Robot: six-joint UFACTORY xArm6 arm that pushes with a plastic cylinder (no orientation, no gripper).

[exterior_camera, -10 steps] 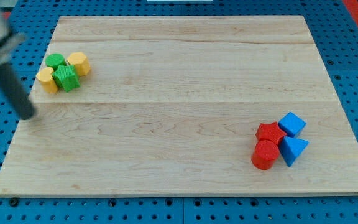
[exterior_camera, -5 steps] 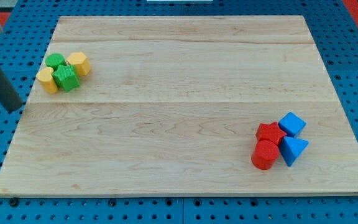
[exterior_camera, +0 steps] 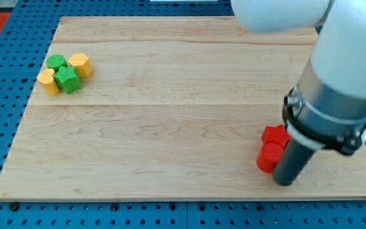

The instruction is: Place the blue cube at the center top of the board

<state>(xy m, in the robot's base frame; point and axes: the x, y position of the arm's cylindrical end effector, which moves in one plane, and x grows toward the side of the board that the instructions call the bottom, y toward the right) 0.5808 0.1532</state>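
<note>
While my tip (exterior_camera: 285,182) touches the red cylinder (exterior_camera: 269,157), blue cube hidden, no claw visible.

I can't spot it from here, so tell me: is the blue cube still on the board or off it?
Cannot tell. The arm covers the spot beside the red blocks, and no blue block shows. My tip rests at their right.
</note>
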